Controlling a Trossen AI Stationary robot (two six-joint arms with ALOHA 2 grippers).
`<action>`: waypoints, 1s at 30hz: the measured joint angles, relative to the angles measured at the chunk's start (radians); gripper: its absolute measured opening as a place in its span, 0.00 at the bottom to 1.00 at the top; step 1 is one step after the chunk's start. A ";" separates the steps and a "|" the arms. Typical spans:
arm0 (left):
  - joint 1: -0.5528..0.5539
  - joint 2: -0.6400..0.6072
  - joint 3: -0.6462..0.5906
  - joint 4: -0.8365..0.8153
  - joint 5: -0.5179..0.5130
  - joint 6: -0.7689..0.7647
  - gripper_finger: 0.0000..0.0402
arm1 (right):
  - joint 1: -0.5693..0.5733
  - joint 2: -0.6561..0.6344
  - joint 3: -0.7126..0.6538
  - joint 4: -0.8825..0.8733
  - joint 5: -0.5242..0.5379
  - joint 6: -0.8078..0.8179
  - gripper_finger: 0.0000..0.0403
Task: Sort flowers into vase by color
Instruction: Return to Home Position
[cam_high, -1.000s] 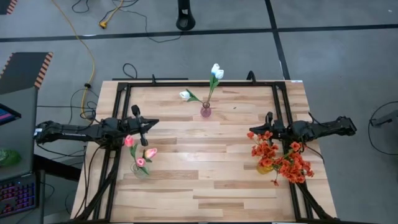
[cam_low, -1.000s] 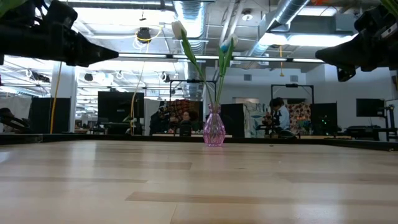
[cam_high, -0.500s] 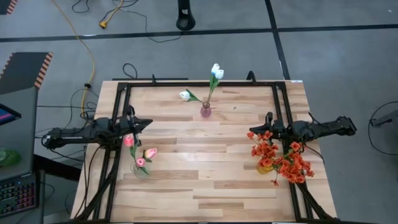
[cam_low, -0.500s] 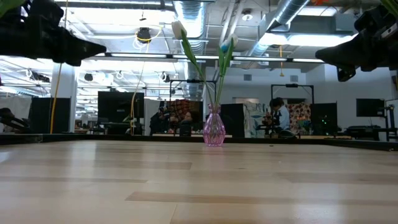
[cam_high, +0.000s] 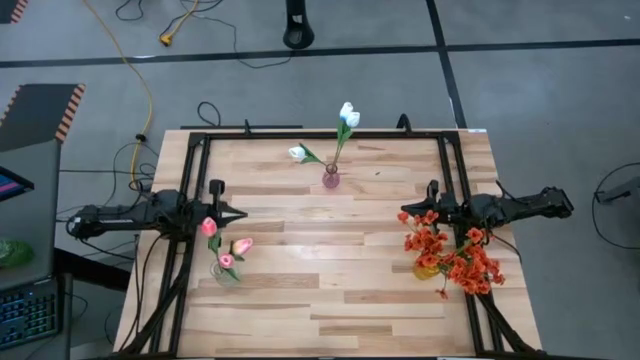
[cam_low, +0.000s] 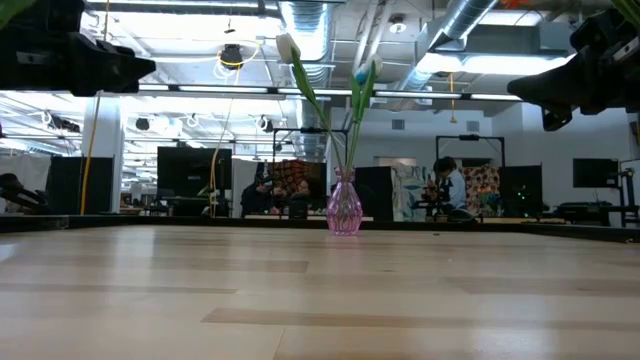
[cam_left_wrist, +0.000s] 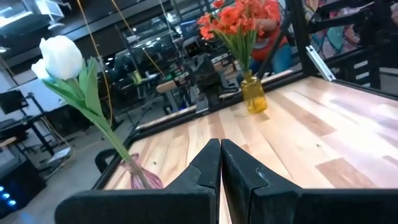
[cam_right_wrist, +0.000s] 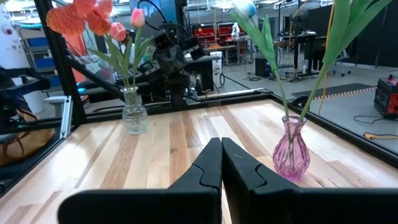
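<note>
It looks like the sorting is all done. Every flower I can see is standing in a vase, and each vase holds just one color.

The pink tulips (cam_high: 222, 243) are in the clear vase (cam_right_wrist: 134, 113), just beside the tip of the left jaws. The orange flowers (cam_high: 455, 255) fill the yellow vase (cam_left_wrist: 254, 99), right next to the right jaws. They make a big bushy bunch that spreads out under that arm. The white tulips (cam_high: 347, 115) stand in the pink vase (cam_high: 331, 179), far across the bench (cam_high: 330, 300) and about halfway between the two sets of jaws. One white tulip leans low to the side, but its stem is in the vase.

I can't see any loose flower lying on the bench.

The left arm (cam_high: 150, 212) and the right arm (cam_high: 510, 207) hang over the two sides of the bench, pointing in at each other. The left jaws are pressed together and hold nothing, and the right jaws are the same. No stem or petal is caught between them.

So I think nothing is left to sort. The only job left, I'd guess, is for the arms to pull away to their resting spots without bumping the tall flowers — the orange bunch is very close to the right jaws.
</note>
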 joint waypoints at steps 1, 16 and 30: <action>0.000 0.000 0.000 0.000 -0.003 0.000 0.00 | 0.000 0.000 0.000 0.000 0.000 0.000 0.08; 0.000 0.003 -0.054 0.124 0.028 0.020 0.00 | 0.000 0.000 0.000 0.000 0.001 0.000 0.08; 0.000 0.003 -0.055 0.062 -0.006 0.022 0.00 | 0.000 0.000 0.000 0.000 0.000 -0.001 0.08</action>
